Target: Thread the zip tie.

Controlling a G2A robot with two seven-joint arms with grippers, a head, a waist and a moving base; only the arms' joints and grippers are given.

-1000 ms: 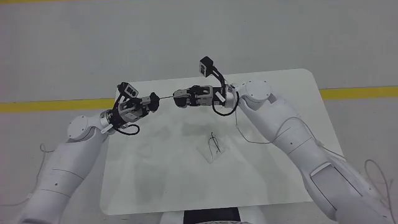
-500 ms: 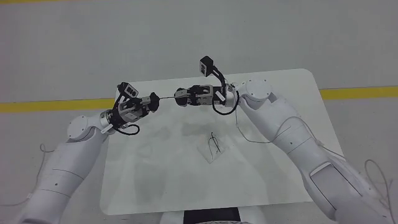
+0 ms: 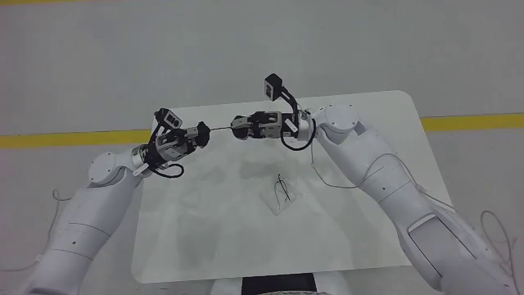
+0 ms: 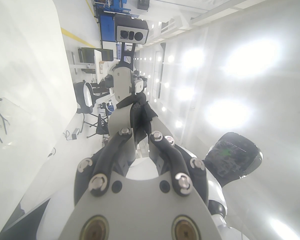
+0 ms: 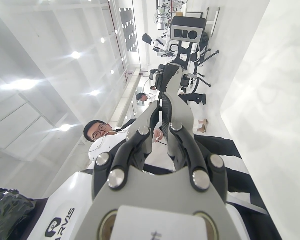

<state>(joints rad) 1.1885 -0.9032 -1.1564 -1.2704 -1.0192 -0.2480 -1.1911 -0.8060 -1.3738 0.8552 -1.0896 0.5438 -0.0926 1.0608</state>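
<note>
Near me, loose black ties [image 3: 282, 187] are lying on a clear plastic bag [image 3: 270, 201] on the smooth white table [image 3: 368, 229]. Farther off, my left gripper [image 3: 201, 132] and right gripper [image 3: 236, 126] are each pinching the thin black zip tie [image 3: 218, 129], stretched straight between them.

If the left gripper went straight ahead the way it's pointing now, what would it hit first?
Most likely the right gripper: it faces the left gripper head-on, with only the thin zip tie between them.
</note>
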